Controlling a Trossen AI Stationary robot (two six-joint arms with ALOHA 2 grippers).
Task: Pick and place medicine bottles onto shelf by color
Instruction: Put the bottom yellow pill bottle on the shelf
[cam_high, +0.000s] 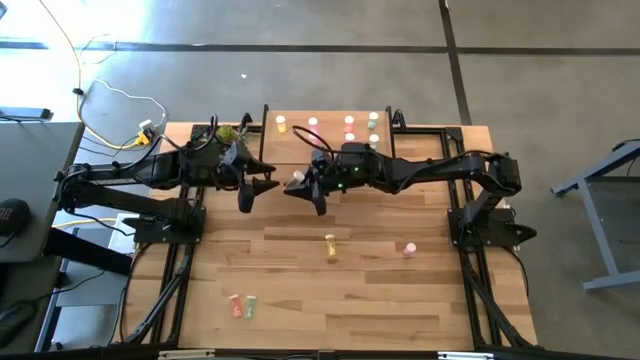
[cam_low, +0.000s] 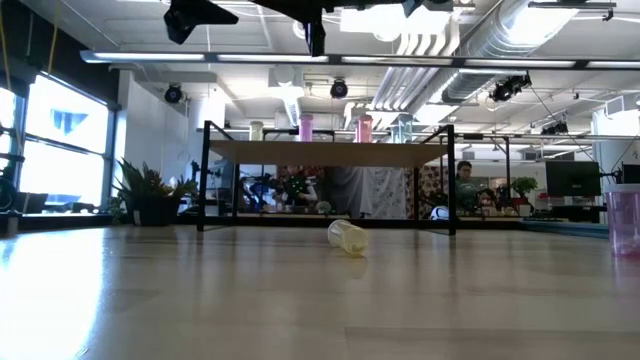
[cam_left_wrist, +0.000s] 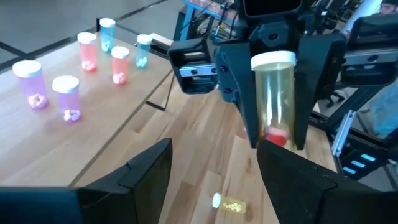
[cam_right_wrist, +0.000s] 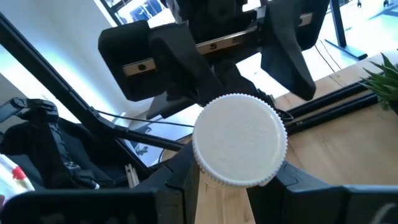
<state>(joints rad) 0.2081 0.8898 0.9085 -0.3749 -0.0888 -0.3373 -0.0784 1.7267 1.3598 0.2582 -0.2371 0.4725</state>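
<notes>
A yellow bottle (cam_left_wrist: 278, 99) with a white cap sits clamped in the right gripper (cam_high: 300, 183) at frame centre, facing the left gripper (cam_high: 262, 188), whose fingers are spread apart, below the shelf (cam_high: 330, 140).

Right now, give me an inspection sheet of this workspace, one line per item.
Surface: slatted wooden tabletop, mostly bare.
Job's things: shelf at the far edge carries several upright bottles; one yellow bottle lies on its side mid-table, a pink bottle stands near it, two more lie at the near edge.
Clutter: green leafy object by the left arm.
Grippers: right gripper holds a yellowish white-capped bottle above the table; left gripper faces it, jaws open and empty.
Cables: yellow and white cables on the floor, left.
Surroundings: a person sits far behind the table.
</notes>
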